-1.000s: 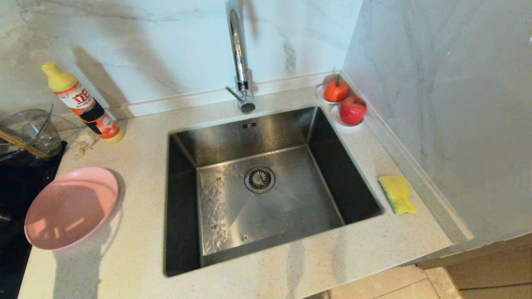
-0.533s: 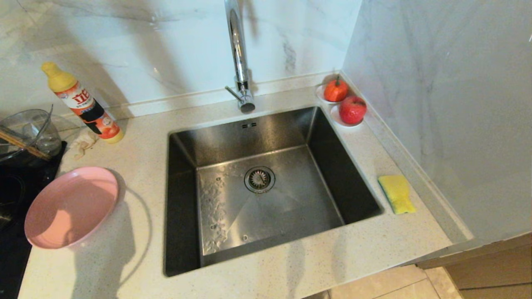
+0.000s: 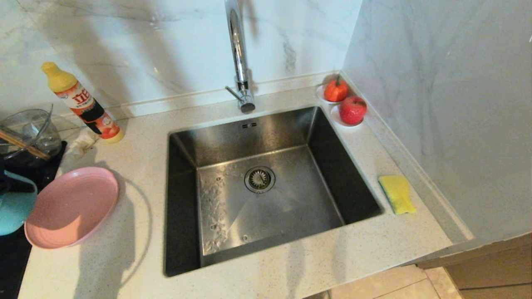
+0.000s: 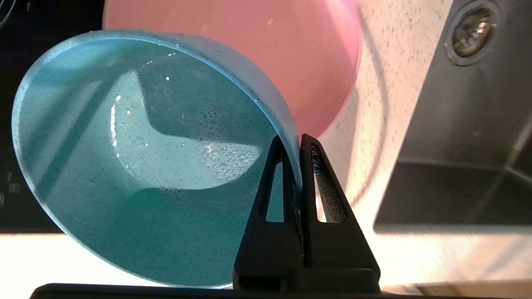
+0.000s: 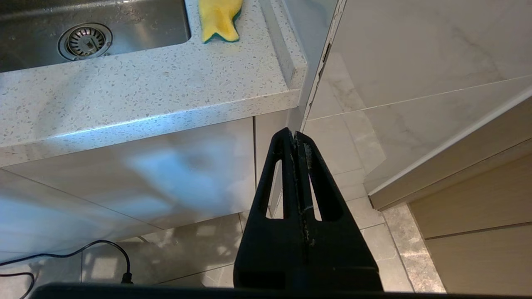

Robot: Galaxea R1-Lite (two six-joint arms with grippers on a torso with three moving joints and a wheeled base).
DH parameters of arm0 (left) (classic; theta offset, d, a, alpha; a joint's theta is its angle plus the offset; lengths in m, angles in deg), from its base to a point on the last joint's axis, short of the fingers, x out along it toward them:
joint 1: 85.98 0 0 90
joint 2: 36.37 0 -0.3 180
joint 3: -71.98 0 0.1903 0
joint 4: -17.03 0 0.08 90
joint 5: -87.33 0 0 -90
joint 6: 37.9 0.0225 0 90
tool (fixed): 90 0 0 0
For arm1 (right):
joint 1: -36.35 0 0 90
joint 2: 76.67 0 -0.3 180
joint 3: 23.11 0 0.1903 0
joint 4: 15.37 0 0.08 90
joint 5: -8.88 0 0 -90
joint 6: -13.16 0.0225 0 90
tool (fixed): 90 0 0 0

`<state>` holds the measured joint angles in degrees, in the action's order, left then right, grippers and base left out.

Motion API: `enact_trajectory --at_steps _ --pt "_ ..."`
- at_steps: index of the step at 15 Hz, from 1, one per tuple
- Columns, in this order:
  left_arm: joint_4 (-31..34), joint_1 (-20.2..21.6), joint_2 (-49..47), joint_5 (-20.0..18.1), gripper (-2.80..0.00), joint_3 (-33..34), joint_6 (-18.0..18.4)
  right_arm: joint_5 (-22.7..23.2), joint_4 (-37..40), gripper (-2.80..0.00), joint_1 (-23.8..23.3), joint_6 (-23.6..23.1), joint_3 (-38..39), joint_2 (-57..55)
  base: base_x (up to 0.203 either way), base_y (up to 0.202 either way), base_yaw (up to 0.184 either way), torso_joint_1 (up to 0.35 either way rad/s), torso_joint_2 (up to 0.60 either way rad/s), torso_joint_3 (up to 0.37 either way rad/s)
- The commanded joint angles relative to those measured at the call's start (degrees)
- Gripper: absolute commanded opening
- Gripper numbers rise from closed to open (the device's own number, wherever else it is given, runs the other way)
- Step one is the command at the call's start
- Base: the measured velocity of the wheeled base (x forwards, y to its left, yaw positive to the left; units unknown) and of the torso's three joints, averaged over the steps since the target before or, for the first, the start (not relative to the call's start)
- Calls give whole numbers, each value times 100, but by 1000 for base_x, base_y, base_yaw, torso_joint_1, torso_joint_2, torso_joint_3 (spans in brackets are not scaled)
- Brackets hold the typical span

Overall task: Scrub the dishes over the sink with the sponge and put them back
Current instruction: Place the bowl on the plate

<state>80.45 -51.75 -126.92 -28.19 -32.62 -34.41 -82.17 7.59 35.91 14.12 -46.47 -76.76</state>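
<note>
So the teal-blue bowl (image 3: 14, 203) has popped into the head view at the far left edge since a second ago, when only the pink plate (image 3: 72, 206) was sitting there. It's riding in from the left, over the dark cooktop (image 3: 12, 265), just beside the plate's left rim.

Biggest thing first: the sink (image 3: 257, 195) sits mid-counter with nothing in it, strainer drain (image 3: 259, 179) in the middle, chrome faucet (image 3: 237, 54) at the back. We'd say the step in hand is setting the bowl down on the pink plate, so there's just the plate's rim to clear on the way.

The left gripper (image 4: 294, 145) is pinched tight on the bowl's rim, one finger inside the wall and one outside, and the bowl hangs tilted with its wet inside facing the wrist camera. That's a thin edge grip on a damp bowl, so our take: go smooth, no sudden wrist rolls, and keep it high enough that the lower rim doesn't clip the plate's rim. If it starts to swing in the jaws, slow down rather than squeeze.

The sponge (image 3: 397, 193) lies on the counter right of the sink, near the wall, untouched. The right gripper (image 5: 296, 139) is clamped on nothing, parked low in front of the cabinet, so it'll have to fetch that sponge before any scrubbing.
</note>
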Motion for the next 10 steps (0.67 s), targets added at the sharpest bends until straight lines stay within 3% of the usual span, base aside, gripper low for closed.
enact_trajectory --at_steps 1,6,10 --pt "-204 -352 -317 242 -280 15 -161 -1 -3 -280 0 0 0 -8 0 0 0 0 0 0" --pt "-795 -645 -845 803 -280 -33 -272 -1 -3 -280 0 0 0 -8 0 0 0 0 0 0" --pt "-1101 -1230 -1036 1268 -280 -45 -602 -1 -3 -280 0 0 0 -8 0 0 0 0 0 0"
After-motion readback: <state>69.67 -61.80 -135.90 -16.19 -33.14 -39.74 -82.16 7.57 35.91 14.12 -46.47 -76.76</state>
